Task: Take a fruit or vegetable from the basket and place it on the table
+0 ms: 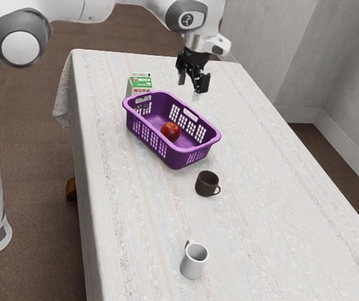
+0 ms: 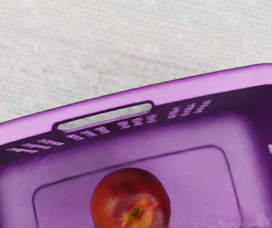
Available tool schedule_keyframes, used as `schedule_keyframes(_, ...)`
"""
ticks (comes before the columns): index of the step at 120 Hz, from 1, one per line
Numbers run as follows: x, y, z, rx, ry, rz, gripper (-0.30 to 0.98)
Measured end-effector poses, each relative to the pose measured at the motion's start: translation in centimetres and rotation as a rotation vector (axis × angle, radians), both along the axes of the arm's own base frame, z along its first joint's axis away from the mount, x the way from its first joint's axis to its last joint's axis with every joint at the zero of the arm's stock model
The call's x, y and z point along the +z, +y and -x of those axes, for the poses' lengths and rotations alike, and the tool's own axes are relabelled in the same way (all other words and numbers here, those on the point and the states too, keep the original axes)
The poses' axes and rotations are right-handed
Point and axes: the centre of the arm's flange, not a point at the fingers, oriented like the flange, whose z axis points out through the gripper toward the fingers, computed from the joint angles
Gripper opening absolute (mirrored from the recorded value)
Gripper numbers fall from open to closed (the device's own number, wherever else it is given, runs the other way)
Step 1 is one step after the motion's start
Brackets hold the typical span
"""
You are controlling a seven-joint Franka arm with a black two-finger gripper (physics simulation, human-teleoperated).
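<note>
well, pale tablecloth (image 1: pixel 260 213), brown floor (image 1: pixel 41 207), grey walls (image 1: pixel 345 81); the fingers (image 1: pixel 205 82) stand apart.

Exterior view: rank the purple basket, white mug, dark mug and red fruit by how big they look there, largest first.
1. Purple basket
2. White mug
3. Dark mug
4. Red fruit, a little smaller than the dark mug
</note>
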Motion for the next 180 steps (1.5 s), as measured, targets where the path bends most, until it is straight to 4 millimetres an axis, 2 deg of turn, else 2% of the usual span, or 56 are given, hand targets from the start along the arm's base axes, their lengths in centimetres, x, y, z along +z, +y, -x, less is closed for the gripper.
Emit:
schedule_keyframes(21,0.0,0.0,0.1,-0.013,-0.016,0.0,0.69)
schedule_keyframes(42,-0.3,0.0,-0.1,0.088,-0.021,0.008,0.69)
schedule_keyframes(56,-1.6,0.3,-0.5,0.164,-0.003,0.014,0.69)
schedule_keyframes(66,-3.3,0.5,-0.1,0.222,0.027,0.023,0.69)
schedule_keyframes(90,-6.5,2.4,-0.1,0.36,0.059,0.033,0.69)
schedule_keyframes(115,-8.8,1.2,-1.3,0.378,0.057,0.029,0.69)
schedule_keyframes(138,-9.7,4.0,-1.1,0.455,0.029,0.039,0.69)
schedule_keyframes(162,-9.5,1.1,0.3,0.441,0.016,0.056,0.69)
schedule_keyframes(180,-10.7,0.6,1.4,0.465,0.024,0.07,0.69)
